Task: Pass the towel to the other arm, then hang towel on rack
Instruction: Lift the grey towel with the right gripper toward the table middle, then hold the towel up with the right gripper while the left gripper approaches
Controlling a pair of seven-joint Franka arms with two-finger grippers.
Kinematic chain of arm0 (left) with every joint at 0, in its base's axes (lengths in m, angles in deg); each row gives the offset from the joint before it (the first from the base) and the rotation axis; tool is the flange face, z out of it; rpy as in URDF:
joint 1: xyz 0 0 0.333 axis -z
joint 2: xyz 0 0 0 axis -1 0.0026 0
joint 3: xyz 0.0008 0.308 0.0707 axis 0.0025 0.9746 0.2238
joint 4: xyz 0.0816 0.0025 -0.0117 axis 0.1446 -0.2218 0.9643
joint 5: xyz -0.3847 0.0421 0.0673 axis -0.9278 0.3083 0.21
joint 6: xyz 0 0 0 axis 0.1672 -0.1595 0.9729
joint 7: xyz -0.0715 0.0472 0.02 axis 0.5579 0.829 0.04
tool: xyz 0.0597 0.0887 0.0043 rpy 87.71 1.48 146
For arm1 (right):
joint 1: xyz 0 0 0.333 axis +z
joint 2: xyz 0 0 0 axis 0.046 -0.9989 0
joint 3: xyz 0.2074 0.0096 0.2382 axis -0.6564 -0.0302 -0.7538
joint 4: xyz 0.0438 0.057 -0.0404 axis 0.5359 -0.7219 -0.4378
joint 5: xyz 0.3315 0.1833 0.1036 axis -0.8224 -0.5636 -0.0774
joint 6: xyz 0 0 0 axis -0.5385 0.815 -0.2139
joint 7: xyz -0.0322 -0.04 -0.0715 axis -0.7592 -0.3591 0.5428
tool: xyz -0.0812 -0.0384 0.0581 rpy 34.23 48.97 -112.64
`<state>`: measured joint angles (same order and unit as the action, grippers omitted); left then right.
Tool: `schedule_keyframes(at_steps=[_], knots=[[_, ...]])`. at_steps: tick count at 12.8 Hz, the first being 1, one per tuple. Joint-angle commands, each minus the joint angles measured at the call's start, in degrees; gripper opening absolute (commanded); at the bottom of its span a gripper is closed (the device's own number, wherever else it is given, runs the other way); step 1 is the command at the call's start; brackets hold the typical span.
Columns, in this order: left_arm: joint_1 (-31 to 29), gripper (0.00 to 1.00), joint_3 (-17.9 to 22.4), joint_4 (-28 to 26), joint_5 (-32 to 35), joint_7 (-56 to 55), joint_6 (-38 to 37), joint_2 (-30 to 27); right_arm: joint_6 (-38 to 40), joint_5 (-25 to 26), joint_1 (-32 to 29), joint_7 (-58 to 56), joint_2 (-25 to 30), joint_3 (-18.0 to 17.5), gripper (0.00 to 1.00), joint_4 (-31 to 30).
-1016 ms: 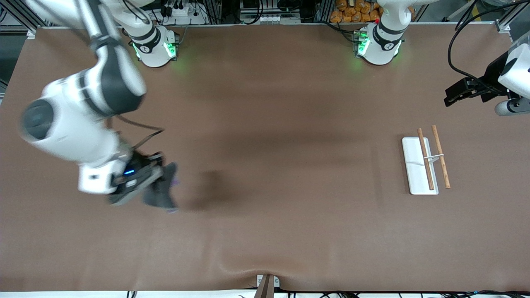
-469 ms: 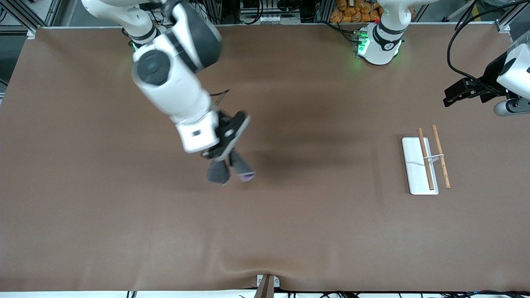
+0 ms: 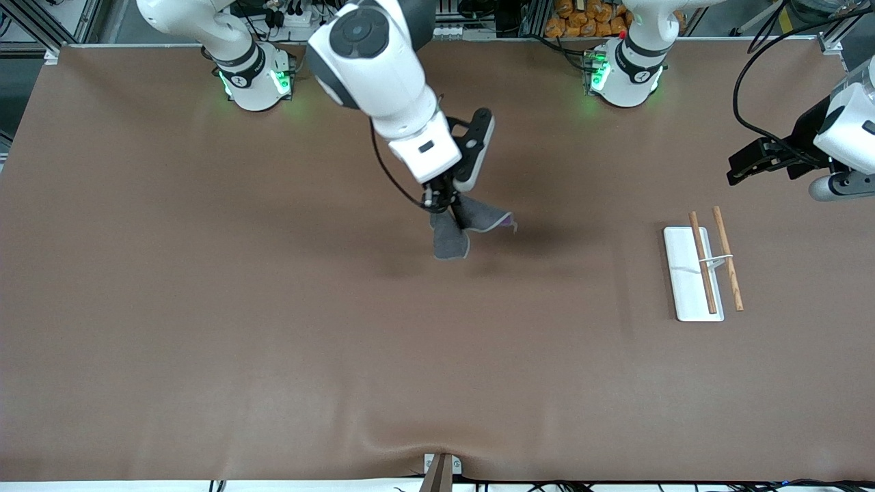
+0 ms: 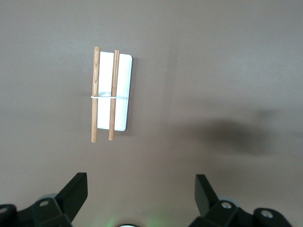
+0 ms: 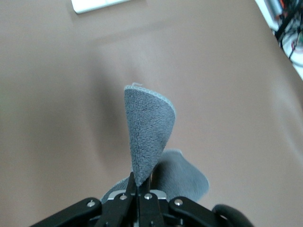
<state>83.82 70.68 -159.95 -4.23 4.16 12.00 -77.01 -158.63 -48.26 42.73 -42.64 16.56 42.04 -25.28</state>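
Grey fleecy towel dangles in soft folds, pinched by the right tool above mid-surface. The left tool waits spread wide over the white-based, wooden-rodded rack.

Even, bright overhead light throughout. Soft, diffuse shadows fall on the matte worktop, free of glare. All views look sharp.

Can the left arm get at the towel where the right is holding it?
Probably yes. The towel hangs free from the right gripper over mid-table, and the left gripper, open above the rack, has nothing between.
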Motion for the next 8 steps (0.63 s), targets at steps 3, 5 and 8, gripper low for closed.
schedule_keyframes(at_steps=[3, 5, 8], knots=[[0.05, 1.0, -1.41, 0.92, -1.53, -2.07, 0.15, 0.64, -3.24, -0.02, 2.18, -1.73, 0.26, 0.7, 0.0, -0.03], [0.14, 1.0, -2.9, 1.01, -2.41, -5.32, 1.02, 0.99, -3.33, 0.16, 2.97, -1.65, 0.26, 0.7, 0.0, -0.03], [0.31, 1.0, -6.15, 2.06, -3.64, -10.94, 1.99, 3.62, -3.33, -0.19, 3.06, -1.21, 0.26, 0.7, 0.0, -0.03]])
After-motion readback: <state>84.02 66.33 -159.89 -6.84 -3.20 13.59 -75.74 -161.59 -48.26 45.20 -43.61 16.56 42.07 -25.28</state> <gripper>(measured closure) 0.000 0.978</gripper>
